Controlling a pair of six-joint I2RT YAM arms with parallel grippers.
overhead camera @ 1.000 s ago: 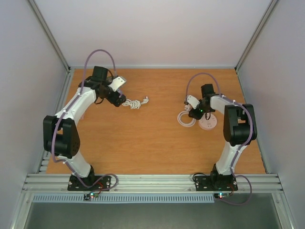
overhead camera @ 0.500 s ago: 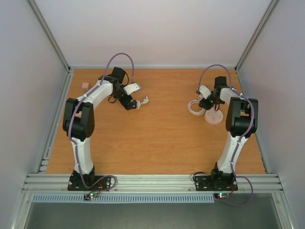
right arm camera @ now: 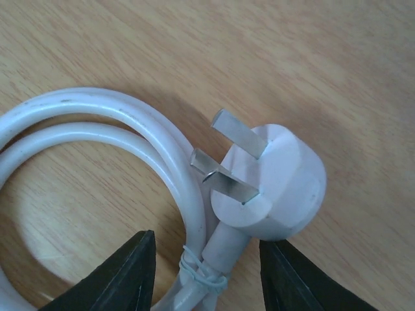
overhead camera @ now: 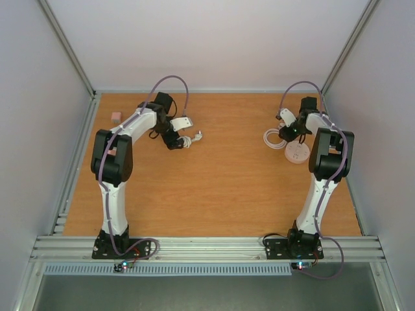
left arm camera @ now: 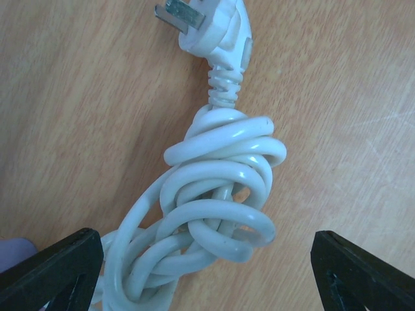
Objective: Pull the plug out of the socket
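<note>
Right wrist view: plug [right arm camera: 275, 184] lay bare-pronged at the released right tool [right arm camera: 206, 245], which had shifted toward the far right corner; left tool [left arm camera: 204, 236] likewise released; unplugging seemingly complete.

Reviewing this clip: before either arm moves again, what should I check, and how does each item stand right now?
1. Plug at the right hand is out of any socket: ok. Its prongs are bare and it lies on the table.
2. Right hand open: ok. Its fingers straddle the plug's neck and are not closed on it.
3. Left hand open: ok. It is spread wide over the knotted cable.
4. Second plug, on the knotted cable, is unplugged: ok. Its prongs are bare.
5. Round socket has nothing inserted: ok. Its face is bare in the top view.
</note>
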